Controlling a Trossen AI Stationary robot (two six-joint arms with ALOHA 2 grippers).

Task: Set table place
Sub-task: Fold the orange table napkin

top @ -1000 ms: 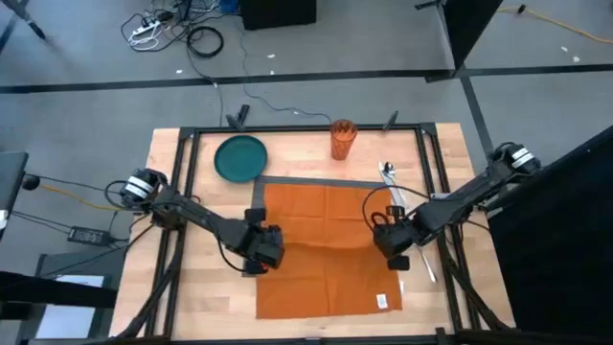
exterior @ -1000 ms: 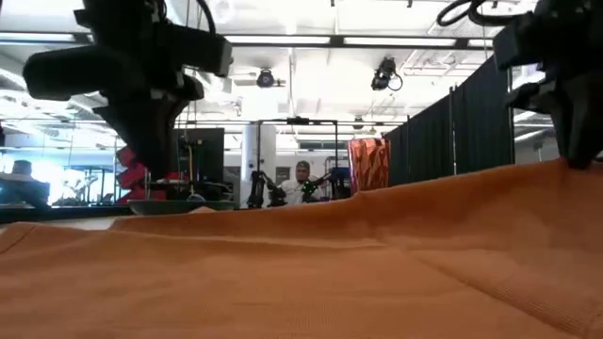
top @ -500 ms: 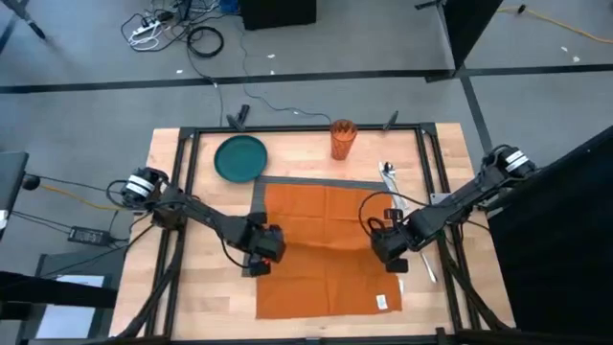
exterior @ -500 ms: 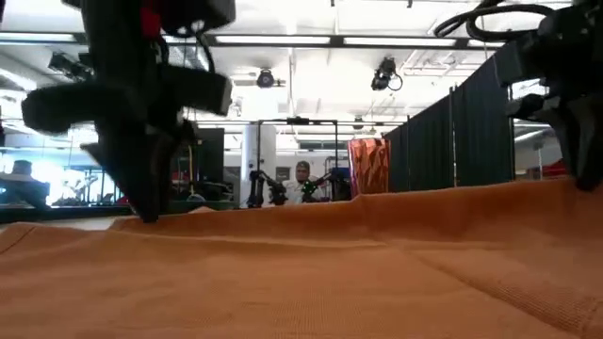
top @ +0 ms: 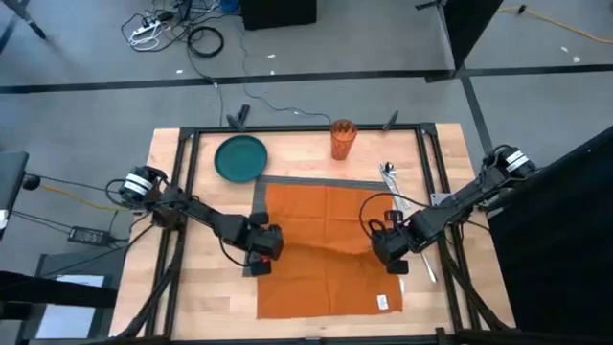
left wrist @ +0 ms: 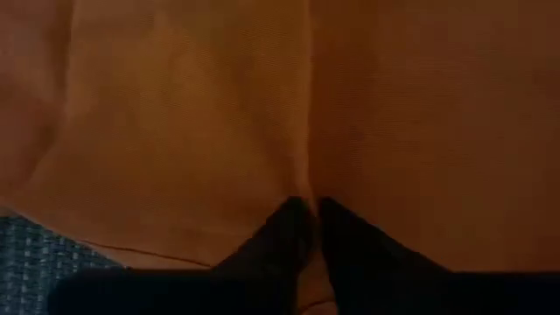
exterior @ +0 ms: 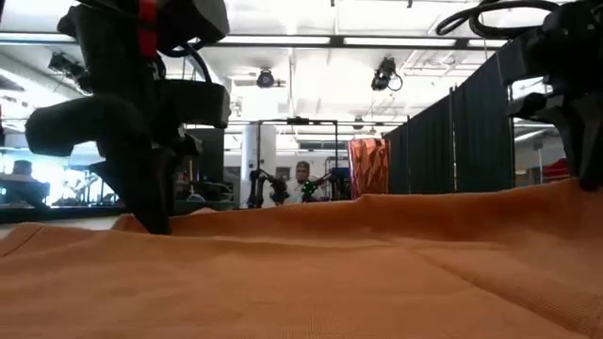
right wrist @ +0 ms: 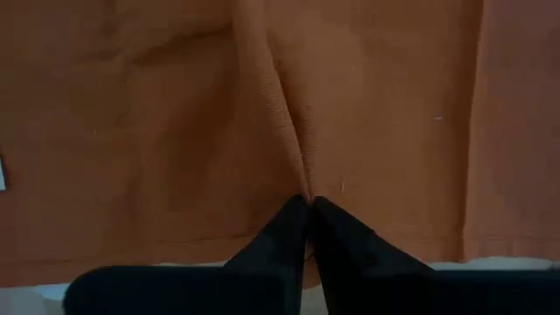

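We log the bench (top: pixel 168 297), light wood grain with a black frame. An orange cloth napkin (top: pixel 330 278) lies spread over most of its middle, covering nearly all of the place (top: pixel 257 199), a dark grey ribbed mat. Only a narrow grey strip shows along the napkin's far edge and left edge, so we read the mat's long axis as running left to right across the bench, its corner pointing toward the teal plate (top: pixel 240 158). In the left wrist view a patch of grey ribbing (left wrist: pixel 35 258) peeks out beside the cloth edge.

Left end effector (top: pixel 261 251) sits at the napkin's left edge, fingers pressed together on a raised fold of the cloth (left wrist: pixel 306 175). Right end effector (top: pixel 391 251) sits at the napkin's right edge, likewise pinching a ridge of cloth (right wrist: pixel 293 140). A crease runs across the napkin between the two.

An orange cup (top: pixel 343 139) stands at the far edge of the bench; cutlery (top: pixel 393 187) lies to the right of the napkin.
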